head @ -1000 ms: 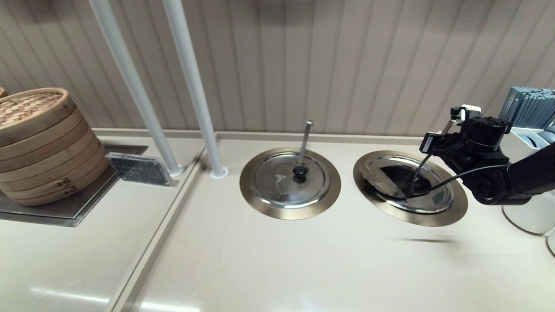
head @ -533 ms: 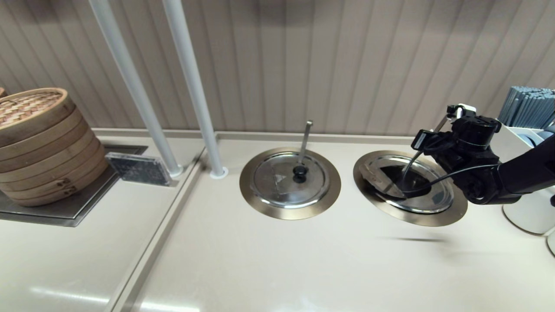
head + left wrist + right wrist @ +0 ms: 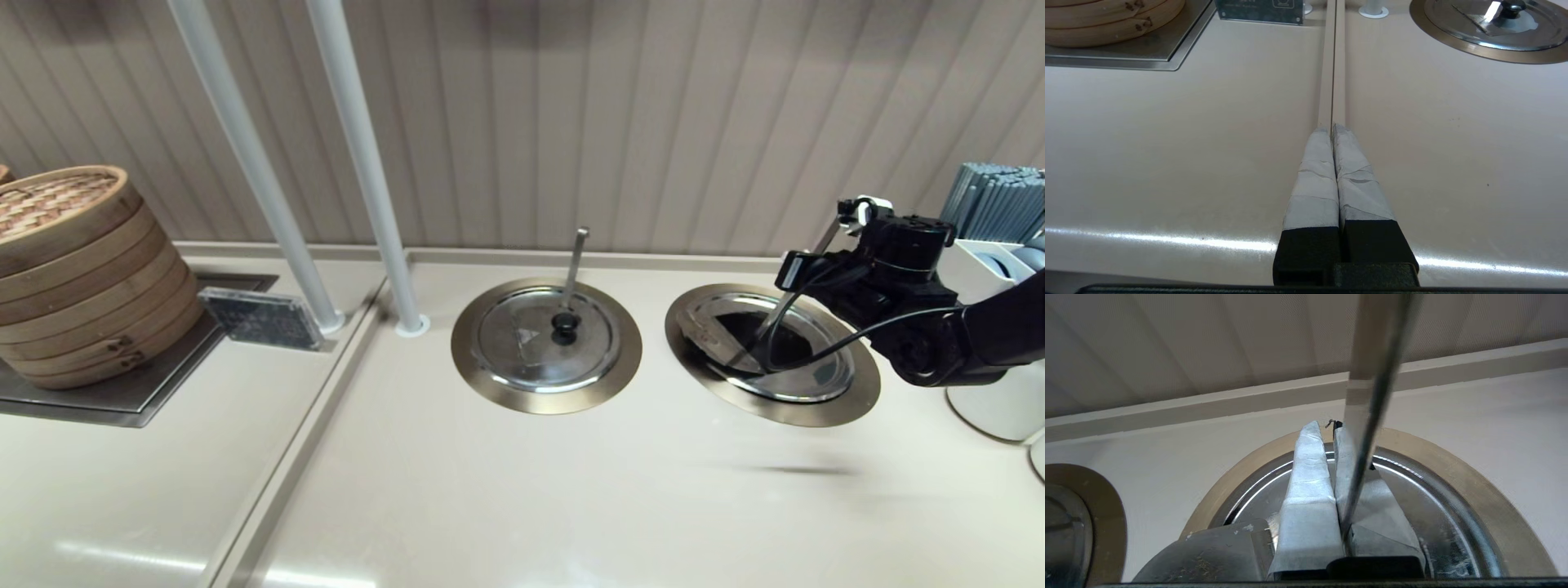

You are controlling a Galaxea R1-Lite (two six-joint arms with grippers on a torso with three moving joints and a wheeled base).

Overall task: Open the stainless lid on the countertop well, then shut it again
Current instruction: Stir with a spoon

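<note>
The stainless lid (image 3: 826, 347) lies open on the countertop well, inside the bronze-gold ring (image 3: 857, 402). Its grey flap is at the left and its dark opening is in the middle. The slanting ladle handle (image 3: 780, 314) rises through the notch. My right gripper (image 3: 785, 273) hovers over the lid's back half, fingers pointing to the back wall. In the right wrist view the right gripper (image 3: 1323, 425) is shut, and the ladle handle (image 3: 1372, 375) crosses in front of one finger above the lid (image 3: 1412, 506). The black knob is hidden. My left gripper (image 3: 1331, 127) is shut and parked low over the counter seam.
The twin lid (image 3: 531, 343) with the vertical ladle handle (image 3: 576, 261) sits to the left. Two white poles (image 3: 359, 163) stand behind it. Bamboo steamers (image 3: 73, 269) stand at far left. A white holder with grey sticks (image 3: 996, 204) and a white container (image 3: 992, 412) are beside the right arm.
My right gripper edged left over the lid. The lid has not moved, but the ladle handle has shifted with the gripper. The left arm is still.
</note>
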